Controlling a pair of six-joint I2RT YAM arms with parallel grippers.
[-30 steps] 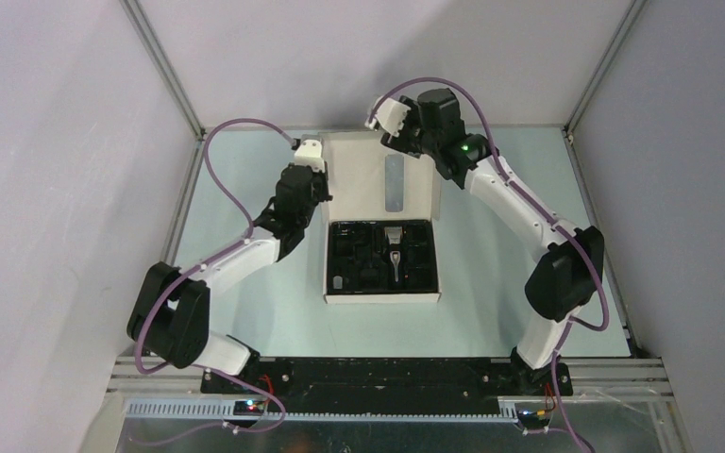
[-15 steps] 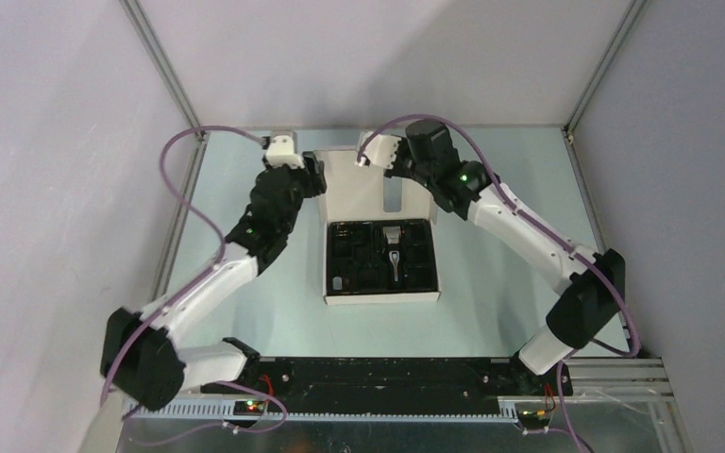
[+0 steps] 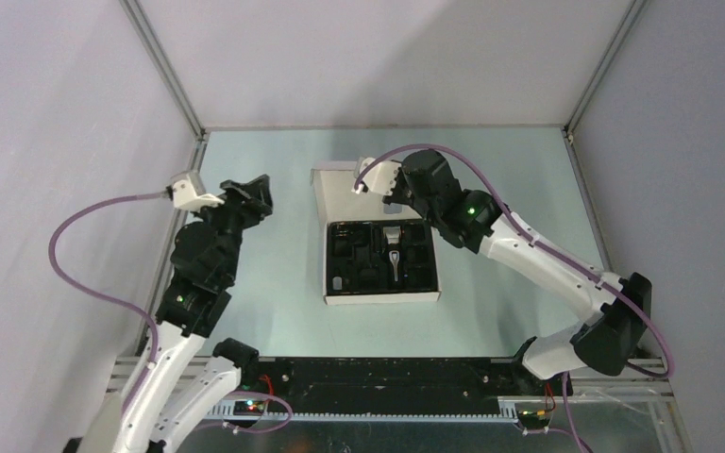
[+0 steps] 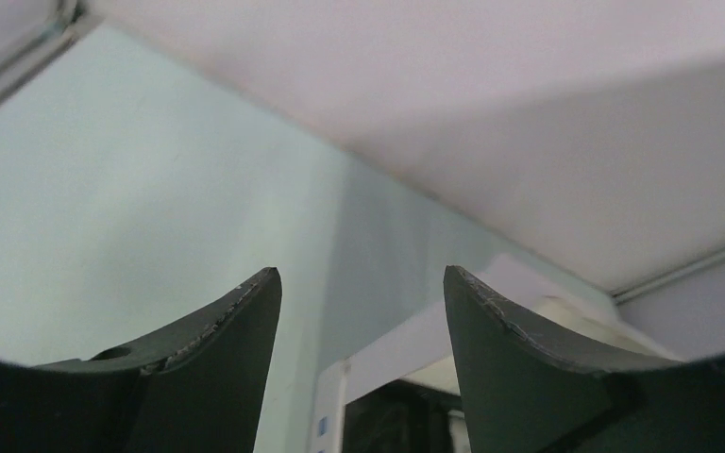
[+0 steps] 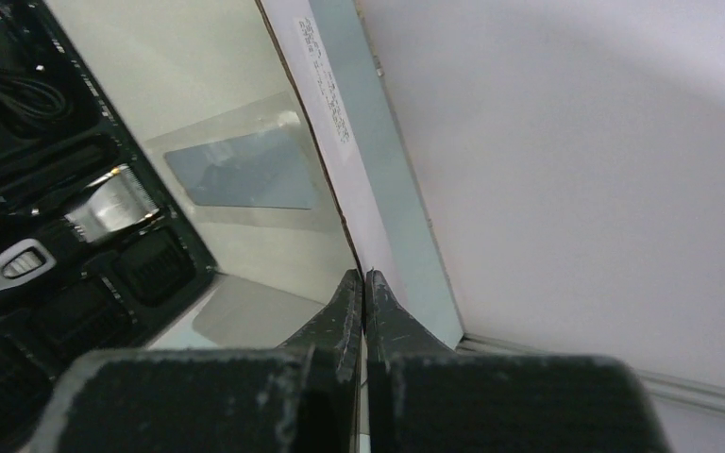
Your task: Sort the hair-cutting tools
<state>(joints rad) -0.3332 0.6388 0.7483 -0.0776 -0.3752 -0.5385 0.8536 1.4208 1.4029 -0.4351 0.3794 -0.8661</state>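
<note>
My right fingers (image 5: 364, 293) are clamped on the thin white card lid (image 5: 340, 113) at the box's (image 3: 382, 298) far edge. My left fingers (image 3: 251, 194) are spread, left of the box. The slim silver-and-black clipper (image 5: 52, 247) lies in its moulded black tray (image 5: 156, 274).

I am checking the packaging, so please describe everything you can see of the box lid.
The lid is white cardboard with a clear window and a printed side flap. It stands open at the far edge of the box, behind the black tray. The right gripper is shut on the flap's edge; nothing else touches it.
</note>
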